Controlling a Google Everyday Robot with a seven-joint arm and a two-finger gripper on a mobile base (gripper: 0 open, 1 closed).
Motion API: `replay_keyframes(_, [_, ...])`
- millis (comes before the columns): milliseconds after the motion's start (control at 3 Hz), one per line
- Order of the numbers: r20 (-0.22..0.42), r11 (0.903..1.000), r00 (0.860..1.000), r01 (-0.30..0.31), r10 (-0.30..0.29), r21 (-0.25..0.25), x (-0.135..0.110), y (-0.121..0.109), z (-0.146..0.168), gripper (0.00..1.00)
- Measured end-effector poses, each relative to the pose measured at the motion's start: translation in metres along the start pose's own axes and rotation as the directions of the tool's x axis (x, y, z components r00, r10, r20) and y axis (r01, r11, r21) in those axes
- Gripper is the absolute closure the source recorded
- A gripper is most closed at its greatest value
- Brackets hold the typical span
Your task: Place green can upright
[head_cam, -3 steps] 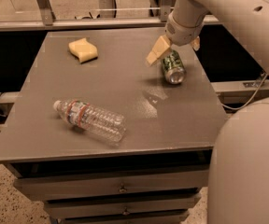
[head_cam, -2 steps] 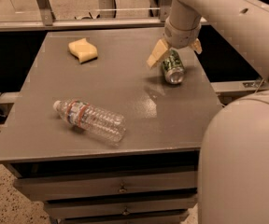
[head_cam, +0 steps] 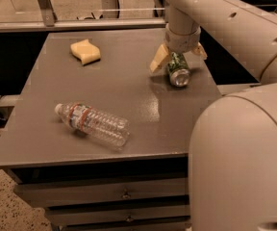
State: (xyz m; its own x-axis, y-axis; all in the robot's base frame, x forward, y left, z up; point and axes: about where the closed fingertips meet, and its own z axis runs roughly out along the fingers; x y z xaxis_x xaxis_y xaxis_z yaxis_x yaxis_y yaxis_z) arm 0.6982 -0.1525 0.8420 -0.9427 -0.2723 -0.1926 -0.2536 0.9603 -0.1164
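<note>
The green can (head_cam: 178, 69) lies on its side near the right edge of the grey table (head_cam: 129, 95), its silver top turned toward the camera. My gripper (head_cam: 179, 55) hangs straight down over the can's far end. It is open, with one pale fingertip (head_cam: 157, 60) to the left of the can and the other fingertip (head_cam: 200, 50) to its right. The fingers straddle the can with a gap on each side.
A clear plastic water bottle (head_cam: 93, 123) lies on its side at the table's front left. A yellow sponge (head_cam: 85, 51) sits at the back left. My arm and body (head_cam: 244, 158) fill the right side. Drawers (head_cam: 124, 195) are below the table's front edge.
My arm has shifted a little to the left and the gripper has come slightly lower around the can. The can, the bottle and the sponge have not moved.
</note>
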Motion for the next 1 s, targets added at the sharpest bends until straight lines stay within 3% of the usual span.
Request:
replay_keyframes(667, [0.018, 0.9997, 1.0, -0.011, 0.01, 0.022, -0.006, 0.001, 0.004, 0.42])
replay_keyframes(1000, [0.101, 0.9994, 0.994, 0.034, -0.033, -0.004, -0.014, 0.003, -0.008, 0.73])
